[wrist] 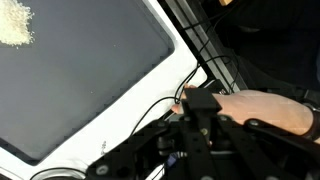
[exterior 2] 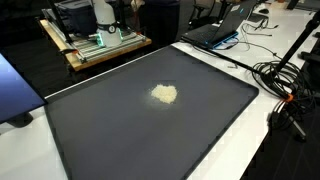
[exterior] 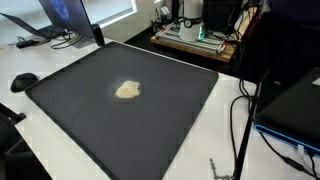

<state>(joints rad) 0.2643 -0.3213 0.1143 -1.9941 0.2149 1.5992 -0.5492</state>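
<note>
A small pale beige heap of loose grains [exterior: 127, 90] lies near the middle of a large dark mat [exterior: 175, 115] on a white table; it shows in both exterior views [exterior 2: 164, 95]. In the wrist view the heap [wrist: 12, 25] is at the top left corner, on the mat [wrist: 90, 80]. My gripper [wrist: 197, 103] shows only in the wrist view, over the table's white edge and cables, far from the heap. Its black fingers are almost closed in the middle. A person's hand [wrist: 265, 108] lies right behind the fingertips.
Laptops stand at the table's edges [exterior: 60, 15] [exterior 2: 225, 25]. A wooden tray with equipment [exterior: 195, 40] [exterior 2: 100, 45] sits beyond the mat. Black cables [exterior 2: 285, 85] [exterior: 240, 120] run on the white table. A black mouse [exterior: 23, 81] lies beside the mat.
</note>
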